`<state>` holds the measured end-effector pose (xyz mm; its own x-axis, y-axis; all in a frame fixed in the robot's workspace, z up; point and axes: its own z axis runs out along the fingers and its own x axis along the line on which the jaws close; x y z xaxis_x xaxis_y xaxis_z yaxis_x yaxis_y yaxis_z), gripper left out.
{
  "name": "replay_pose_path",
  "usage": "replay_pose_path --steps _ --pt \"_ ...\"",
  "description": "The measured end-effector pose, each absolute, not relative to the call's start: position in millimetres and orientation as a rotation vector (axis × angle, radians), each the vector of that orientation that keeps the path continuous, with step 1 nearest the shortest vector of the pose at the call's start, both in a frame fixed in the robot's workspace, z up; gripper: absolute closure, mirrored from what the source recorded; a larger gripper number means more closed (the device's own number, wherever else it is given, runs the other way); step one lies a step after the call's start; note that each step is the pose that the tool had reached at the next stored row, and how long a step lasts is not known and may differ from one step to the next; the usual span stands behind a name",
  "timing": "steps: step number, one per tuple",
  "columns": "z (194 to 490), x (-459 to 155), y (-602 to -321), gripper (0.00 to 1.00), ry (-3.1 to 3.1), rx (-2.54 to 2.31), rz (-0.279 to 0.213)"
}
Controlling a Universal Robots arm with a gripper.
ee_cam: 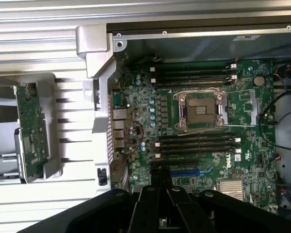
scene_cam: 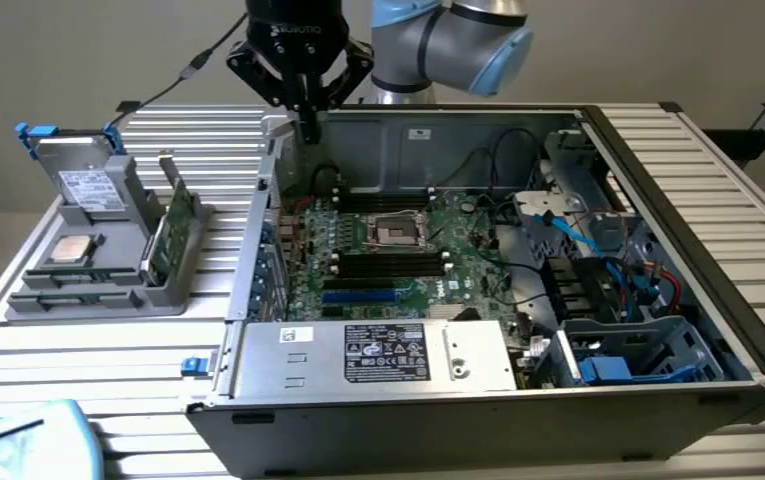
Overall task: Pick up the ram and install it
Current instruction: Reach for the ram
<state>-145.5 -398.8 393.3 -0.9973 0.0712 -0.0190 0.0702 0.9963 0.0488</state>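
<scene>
My gripper [scene_cam: 309, 128] hangs shut over the back left corner of the open computer case [scene_cam: 396, 140], with nothing showing between its fingers [ee_cam: 161, 180]. Below it lies the green motherboard [scene_cam: 396, 250] with its long black memory slots [ee_cam: 196, 143] on either side of the processor socket [ee_cam: 200, 110]. On the exterior view's left, a grey rack [scene_cam: 102, 285] holds a green circuit board [scene_cam: 177, 235] standing on edge, also seen in the wrist view [ee_cam: 33, 127]. I cannot tell the ram apart from that board.
The rack also carries a hard drive [scene_cam: 89, 185] and a processor chip [scene_cam: 73, 250]. A power supply [scene_cam: 382, 355] fills the case's near side, and drive cages with blue cables [scene_cam: 622, 320] take up the exterior view's right. The slatted metal table [scene_cam: 75, 350] surrounds the case.
</scene>
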Motion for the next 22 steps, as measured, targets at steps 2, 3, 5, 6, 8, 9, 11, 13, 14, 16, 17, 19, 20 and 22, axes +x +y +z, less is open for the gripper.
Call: replay_pose_path --steps 2,3,5,6,8,9,11,13,14,16,17,19,20,22 --pt "393.4 -154.5 -398.8 0.89 3.118 0.111 0.075" --pt "393.3 -159.1 -398.8 0.89 3.118 0.11 0.075" --pt "393.4 -168.5 -398.8 0.89 3.118 0.111 0.075" --pt "393.3 -173.0 -398.8 0.89 3.118 0.11 0.075" --pt "393.3 -182.1 -398.8 0.89 3.118 0.11 0.075" --pt "393.4 -186.6 -398.8 0.89 3.118 0.111 0.075" --pt "393.3 -195.5 -398.8 0.89 3.118 0.11 0.075" --pt "393.3 -204.9 -398.8 0.89 3.118 0.11 0.075" --pt "393.3 -209.4 -398.8 0.89 3.118 0.11 0.075" --pt "393.3 -218.4 -398.8 0.89 3.118 0.11 0.075" --pt "393.3 -222.9 -398.8 0.89 3.118 0.11 0.075" --pt "393.2 -232.0 -398.8 0.89 3.118 0.11 0.075" --pt "393.1 -236.5 -398.8 0.89 3.118 0.11 0.075" --pt "392.9 -245.6 -398.8 0.89 3.118 0.111 0.075"
